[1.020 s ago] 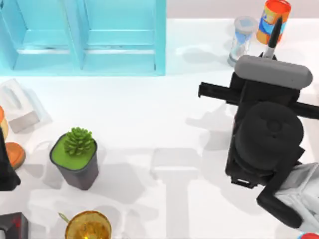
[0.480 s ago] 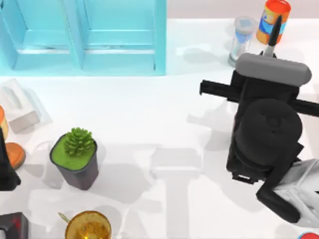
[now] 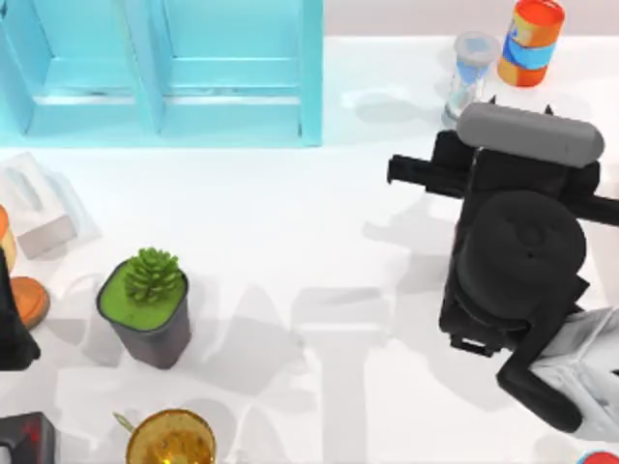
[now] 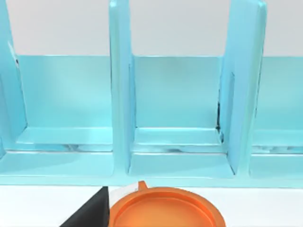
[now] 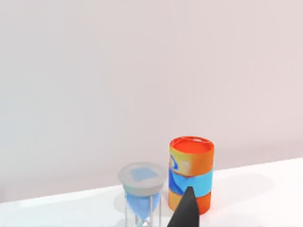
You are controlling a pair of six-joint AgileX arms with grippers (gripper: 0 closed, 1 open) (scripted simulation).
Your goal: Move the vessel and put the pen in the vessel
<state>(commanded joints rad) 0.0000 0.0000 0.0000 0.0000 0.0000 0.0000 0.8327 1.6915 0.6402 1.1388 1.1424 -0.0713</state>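
Note:
My right arm fills the right side of the top view. Its gripper (image 3: 522,104) sits under the grey wrist housing, near the back of the table. Two black fingertips (image 3: 493,101) peek out past the housing, set apart, so it reads as open. A black pointed fingertip of the right gripper rises upright close in front of the right wrist view. The pen is hidden. The vessel is hidden, possibly under the right arm. My left arm (image 3: 14,329) is parked at the table's left edge.
A blue shelf unit (image 3: 164,68) spans the back left. An hourglass (image 3: 471,72) and an orange-and-blue can (image 3: 530,41) stand just beyond the right gripper. A plant pot (image 3: 145,304), a golden goblet (image 3: 171,440) and an orange disc (image 4: 163,210) occupy the left front.
In the top view the pen stood out past the right gripper toward the can. It has now sunk out of sight there, and the fingertips show apart.

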